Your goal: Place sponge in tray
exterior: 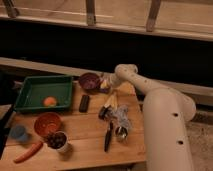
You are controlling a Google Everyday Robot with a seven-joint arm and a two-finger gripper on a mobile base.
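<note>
The green tray (pixel 30 102) lies at the back left of the wooden table, with a small orange thing (pixel 49 101) inside it. My gripper (pixel 105 85) is low over the table at the back, just right of the purple bowl (pixel 90 81). The arm reaches in from the right. I cannot make out the blue-grey sponge; it may be hidden at the gripper.
A black bar (pixel 84 103) lies right of the tray. An orange bowl (pixel 47 123), a cup with dark contents (pixel 58 141), a blue cup (pixel 19 132) and a carrot (pixel 29 151) sit at the front left. Utensils (pixel 108 135) and a metal cup (pixel 120 132) lie mid-table.
</note>
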